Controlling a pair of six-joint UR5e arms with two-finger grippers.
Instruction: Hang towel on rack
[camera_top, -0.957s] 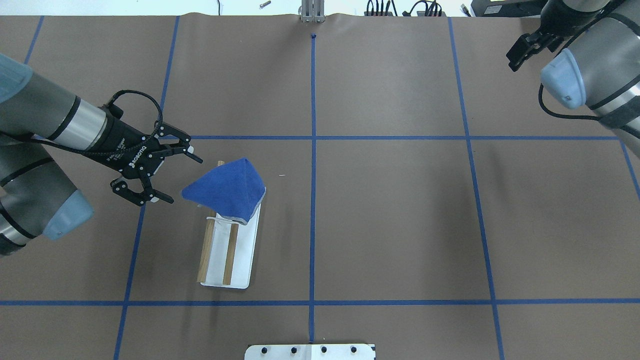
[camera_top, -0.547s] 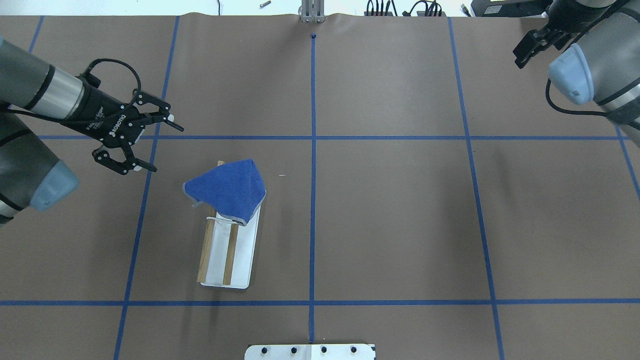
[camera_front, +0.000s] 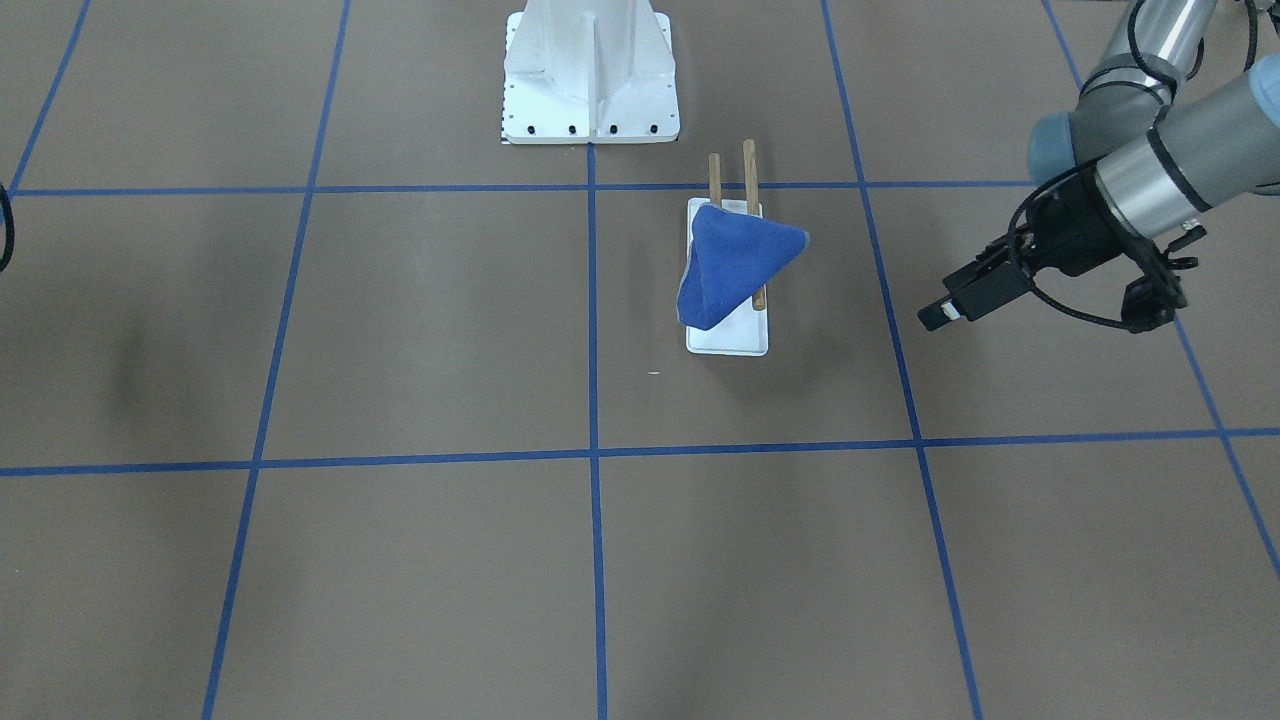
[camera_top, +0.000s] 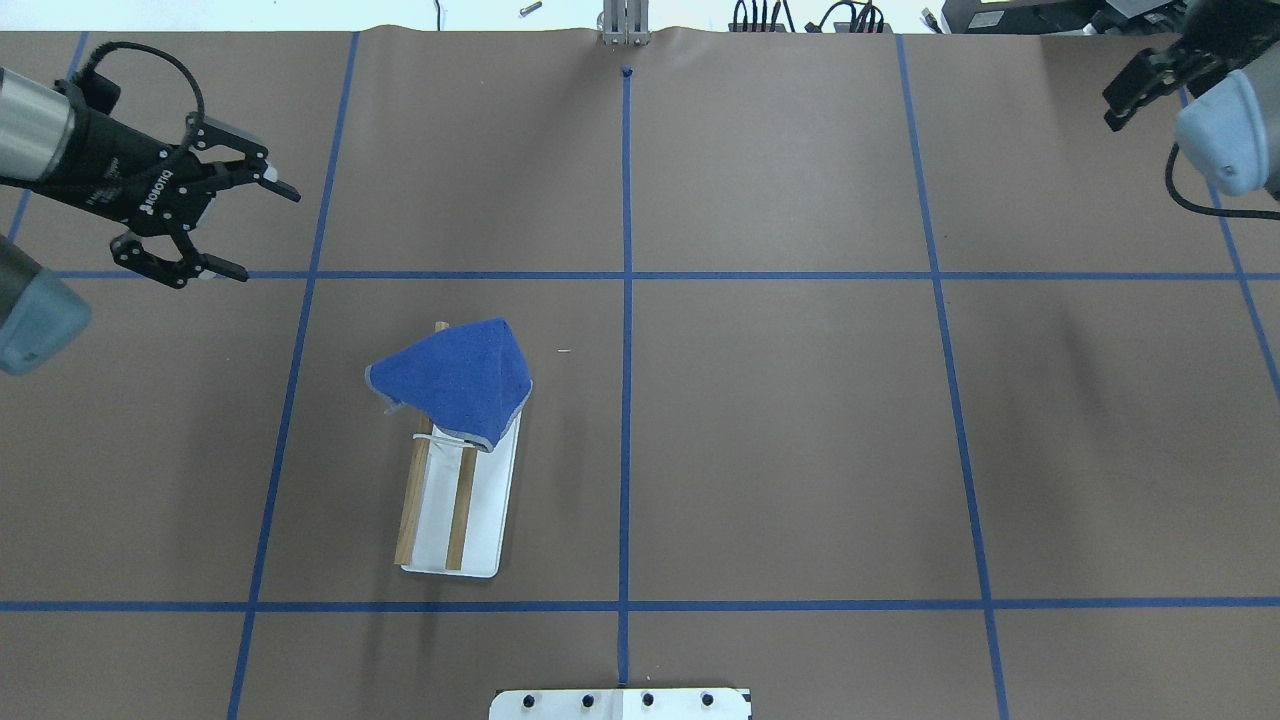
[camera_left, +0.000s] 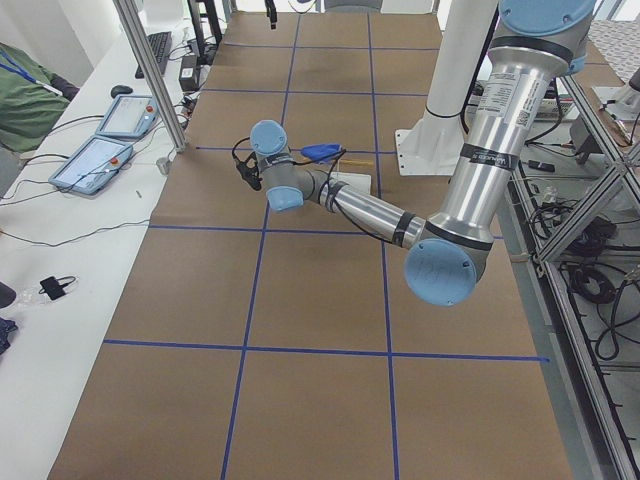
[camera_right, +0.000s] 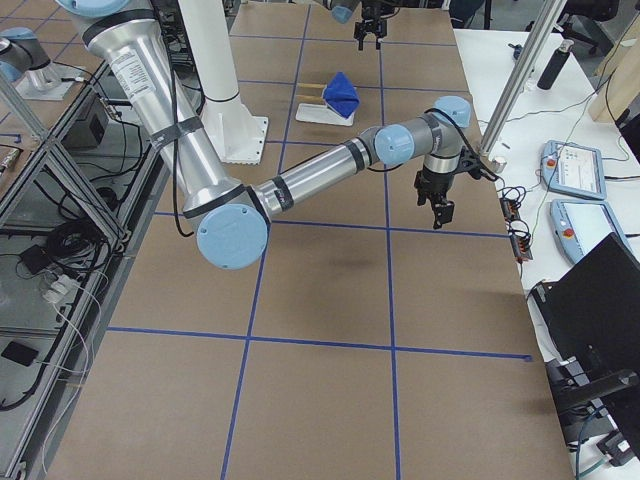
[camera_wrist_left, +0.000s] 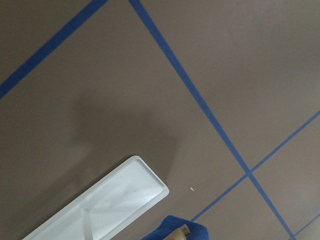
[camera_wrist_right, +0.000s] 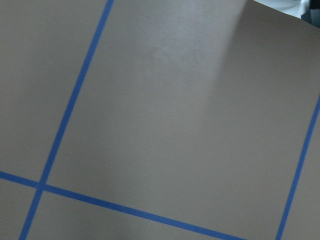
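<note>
The left gripper (camera_top: 266, 233) hovers above the brown table (camera_top: 800, 450), fingers spread wide with nothing between them, well apart from the rack (camera_top: 462, 505). The towel (camera_top: 455, 378) lies bunched in a triangle over the dowels' end farther from the robot, one corner overhanging the rack's left side. The right gripper (camera_top: 1122, 100) sits near the table's far right corner; its fingers are spread wide.

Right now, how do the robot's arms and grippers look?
The left arm and right arm are silver-grey tubes with black bands and pale blue joint caps. The left gripper is black, with white ROBOTIQ lettering and a looping black cable. The right gripper is black too.
</note>
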